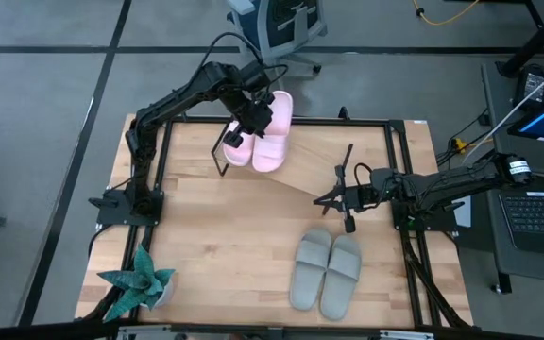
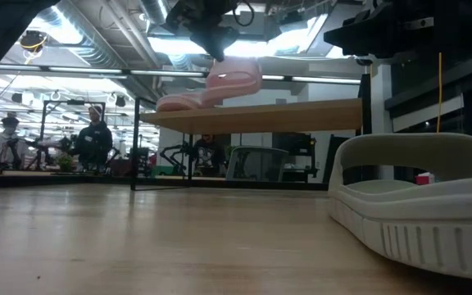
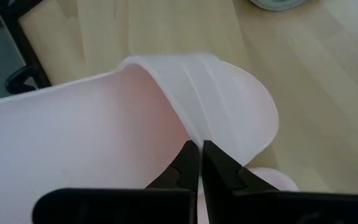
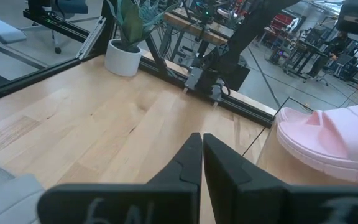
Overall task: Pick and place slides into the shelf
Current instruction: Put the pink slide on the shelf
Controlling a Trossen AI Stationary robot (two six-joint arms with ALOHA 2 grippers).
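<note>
While left gripper pinched wide strap of pale pink foam slide on slanted light wood shelf, right gripper waited closed, empty. Foam probably light, soft; strap best hold.

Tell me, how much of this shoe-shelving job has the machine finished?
About a quarter looks done: one pink slide lies on the shelf. The left gripper, shut on the second pink slide, holds it at the shelf's left end. The two grey-green slides still sit on the table, untouched. The right gripper waits shut over the table, holding nothing.
</note>
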